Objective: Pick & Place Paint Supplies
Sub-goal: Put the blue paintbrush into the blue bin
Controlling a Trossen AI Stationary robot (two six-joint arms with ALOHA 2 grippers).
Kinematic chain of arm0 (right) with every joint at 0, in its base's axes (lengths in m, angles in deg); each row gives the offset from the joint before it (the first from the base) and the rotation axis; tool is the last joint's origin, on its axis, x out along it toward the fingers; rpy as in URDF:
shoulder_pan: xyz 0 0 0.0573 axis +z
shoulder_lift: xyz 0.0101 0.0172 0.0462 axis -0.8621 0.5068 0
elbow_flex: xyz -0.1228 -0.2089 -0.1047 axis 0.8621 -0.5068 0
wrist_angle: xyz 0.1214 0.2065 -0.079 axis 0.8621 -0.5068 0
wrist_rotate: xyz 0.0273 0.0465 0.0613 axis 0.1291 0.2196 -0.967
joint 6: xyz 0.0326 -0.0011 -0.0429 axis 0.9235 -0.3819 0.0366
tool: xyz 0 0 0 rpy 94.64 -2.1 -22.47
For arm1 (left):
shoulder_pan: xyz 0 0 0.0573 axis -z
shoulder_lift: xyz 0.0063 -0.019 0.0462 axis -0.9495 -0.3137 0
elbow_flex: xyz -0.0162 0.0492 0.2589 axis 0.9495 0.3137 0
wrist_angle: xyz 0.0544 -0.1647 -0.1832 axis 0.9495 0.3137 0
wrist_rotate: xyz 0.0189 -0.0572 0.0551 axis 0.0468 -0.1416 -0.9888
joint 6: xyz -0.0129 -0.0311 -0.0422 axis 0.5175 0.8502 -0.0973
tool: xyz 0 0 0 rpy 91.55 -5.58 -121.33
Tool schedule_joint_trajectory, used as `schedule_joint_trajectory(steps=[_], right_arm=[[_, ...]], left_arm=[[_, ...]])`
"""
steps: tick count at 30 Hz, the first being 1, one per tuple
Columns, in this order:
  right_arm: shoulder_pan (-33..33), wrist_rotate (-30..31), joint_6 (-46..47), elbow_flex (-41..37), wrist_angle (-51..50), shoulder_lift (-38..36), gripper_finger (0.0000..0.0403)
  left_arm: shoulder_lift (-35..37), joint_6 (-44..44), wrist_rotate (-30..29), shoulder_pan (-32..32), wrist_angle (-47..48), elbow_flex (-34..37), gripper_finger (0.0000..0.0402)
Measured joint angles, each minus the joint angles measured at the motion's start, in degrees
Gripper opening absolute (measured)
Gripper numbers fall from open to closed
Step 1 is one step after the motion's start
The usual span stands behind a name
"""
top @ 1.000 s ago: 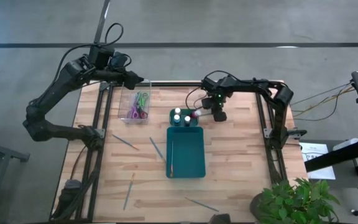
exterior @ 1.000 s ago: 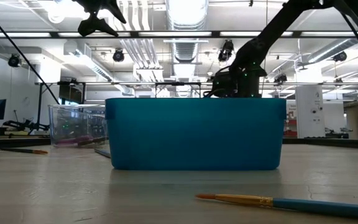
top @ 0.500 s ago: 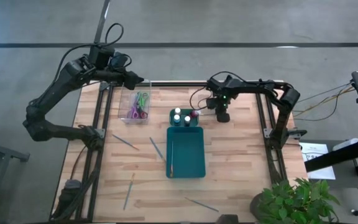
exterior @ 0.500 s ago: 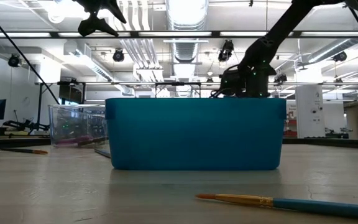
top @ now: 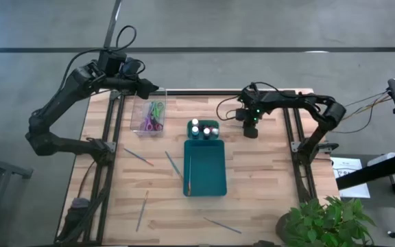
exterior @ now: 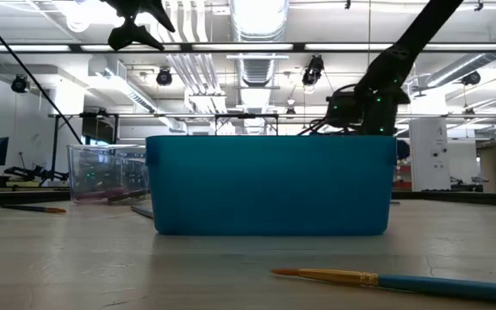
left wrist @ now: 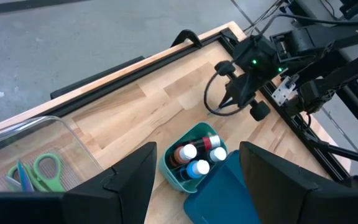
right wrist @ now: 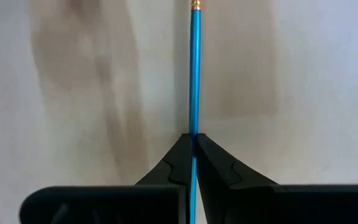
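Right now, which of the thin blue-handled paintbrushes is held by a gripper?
The paintbrush pinched in the shut right gripper, right of the teal plastic tray. The other brushes lie loose on the wooden table or inside the tray.

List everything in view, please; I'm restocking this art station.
teal plastic tray: one, teal, centre of the wooden table
small paint bottles: at least three, white or blue caps, in separate small teal bin behind tray
clear plastic box: one, transparent, far left
scissors: two, green and purple handles, inside box
thin paintbrushes: four, bluish, loose on table; one more in tray
potted plant: one, green, near right corner
left tool: open, above box
right tool: shut on blue brush, beside bottles
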State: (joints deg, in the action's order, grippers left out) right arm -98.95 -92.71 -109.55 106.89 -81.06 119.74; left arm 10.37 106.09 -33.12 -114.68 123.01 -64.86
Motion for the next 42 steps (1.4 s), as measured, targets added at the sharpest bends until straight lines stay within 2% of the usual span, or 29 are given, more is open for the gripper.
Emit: schedule_joint_trajectory(steps=[16,27,33,42], right_arm=[[0.0,0.7,2.7,-2.2,-0.4,-1.8,0.0011],[0.4,0.2,7.1,-2.6,-0.2,-10.6,0.0011],[3.6,-2.5,11.0,-2.6,-0.2,-17.5,0.0011],[13.6,-2.6,21.2,-1.0,2.0,-25.8,0.0011]], left_arm=[[0.0,0.4,0.0,0.5,-0.2,0.0,0.0238],[0.0,0.4,0.0,0.6,-0.2,0.0,0.0238],[0.0,0.3,0.0,0.7,-0.2,0.0,0.0238],[0.0,-1.2,0.0,0.7,1.4,0.0,0.0238]])
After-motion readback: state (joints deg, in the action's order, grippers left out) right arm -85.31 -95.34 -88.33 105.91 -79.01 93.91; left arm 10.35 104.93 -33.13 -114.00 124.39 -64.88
